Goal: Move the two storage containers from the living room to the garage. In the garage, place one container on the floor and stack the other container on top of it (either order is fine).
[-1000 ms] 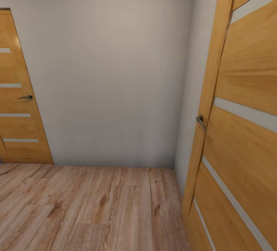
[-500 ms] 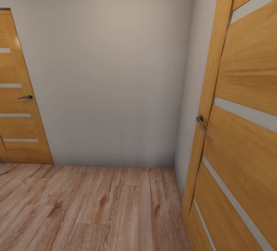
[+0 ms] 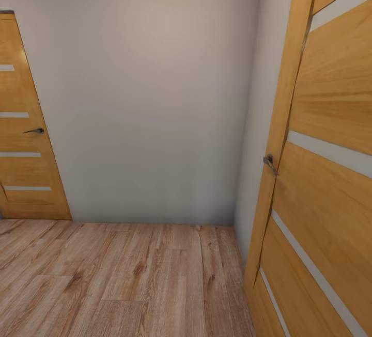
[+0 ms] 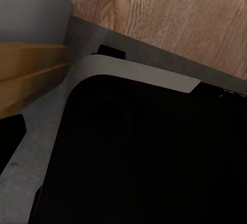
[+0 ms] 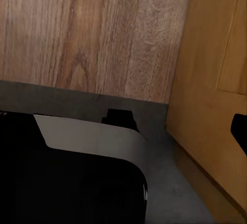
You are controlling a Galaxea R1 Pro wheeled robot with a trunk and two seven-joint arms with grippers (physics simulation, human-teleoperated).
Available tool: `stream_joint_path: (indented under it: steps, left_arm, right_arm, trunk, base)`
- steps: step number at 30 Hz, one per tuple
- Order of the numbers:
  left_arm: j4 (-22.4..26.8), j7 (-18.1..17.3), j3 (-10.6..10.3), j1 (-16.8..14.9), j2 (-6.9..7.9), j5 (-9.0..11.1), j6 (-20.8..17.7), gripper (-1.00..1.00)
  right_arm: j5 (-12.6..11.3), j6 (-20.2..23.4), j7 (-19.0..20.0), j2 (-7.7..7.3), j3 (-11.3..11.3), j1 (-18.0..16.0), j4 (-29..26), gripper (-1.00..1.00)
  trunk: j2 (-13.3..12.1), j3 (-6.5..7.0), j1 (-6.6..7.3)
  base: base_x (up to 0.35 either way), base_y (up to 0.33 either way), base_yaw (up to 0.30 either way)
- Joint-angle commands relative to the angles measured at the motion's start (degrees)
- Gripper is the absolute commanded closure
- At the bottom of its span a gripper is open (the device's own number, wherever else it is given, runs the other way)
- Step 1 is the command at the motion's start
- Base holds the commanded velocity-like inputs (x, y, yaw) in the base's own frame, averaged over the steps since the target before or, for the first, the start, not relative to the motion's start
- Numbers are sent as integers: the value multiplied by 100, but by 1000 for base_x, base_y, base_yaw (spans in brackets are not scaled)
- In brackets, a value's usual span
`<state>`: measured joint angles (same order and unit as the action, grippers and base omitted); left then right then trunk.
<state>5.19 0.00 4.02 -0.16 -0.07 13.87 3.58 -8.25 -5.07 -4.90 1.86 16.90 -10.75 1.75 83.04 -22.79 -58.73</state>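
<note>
Neither wrist view lets me tell how the jaws stand: no fingertips can be made out, so whether they are spread or pressed together cannot be told.

In the left wrist view a dark rounded body (image 4: 144,157) with a pale grey rim (image 4: 139,72) takes up most of the near field; it looks like part of the robot's own base, though that is not certain. Beyond it runs a grey strip (image 4: 154,54), then light wood-plank flooring (image 4: 175,13). To one side are a stretch of orange wood (image 4: 28,72) and a patch of grey wall (image 4: 25,7).

The right wrist view has the same kind of dark body (image 5: 67,177) with a pale rim (image 5: 87,136), a small dark block (image 5: 121,118) just beyond the rim, the plank flooring (image 5: 87,33), and an orange wooden door (image 5: 213,85) close beside it.

The head view looks into a corner of plain grey wall (image 3: 150,99) above the plank flooring (image 3: 129,280). A wooden door with pale stripes and a lever handle (image 3: 34,131) stands at the far left (image 3: 26,172). A second such door (image 3: 330,172) stands very near on the right, its handle (image 3: 269,162) at its edge.

The containers appear nowhere here; the floor ahead is plank, but grey and concrete-like right around the base.
</note>
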Motion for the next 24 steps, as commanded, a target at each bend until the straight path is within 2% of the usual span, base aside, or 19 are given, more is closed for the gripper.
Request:
stream_joint_path:
  steps: [1,6,15,24]
  left_arm:
    - [0,0,38,-2,-2,0,11,-100]
    - [4,0,38,-2,-4,2,11,-100]
    - [8,0,38,0,-7,2,11,-100]
    - [-1,0,33,-2,-8,-3,11,-100]
  right_arm:
    - [-57,-30,-8,3,50,-3,18,-100]
    - [-57,-15,-14,-6,50,10,18,-100]
    - [-62,-17,-27,-14,50,11,18,-100]
    - [-62,-12,-20,-45,50,11,18,-100]
  trunk:
    - [3,-6,0]
    - [3,-6,0]
    - [3,-6,0]
    - [3,-6,0]
  base:
    - [0,0,0]
    - [0,0,13]
    - [0,0,178]
    - [0,-56,24]
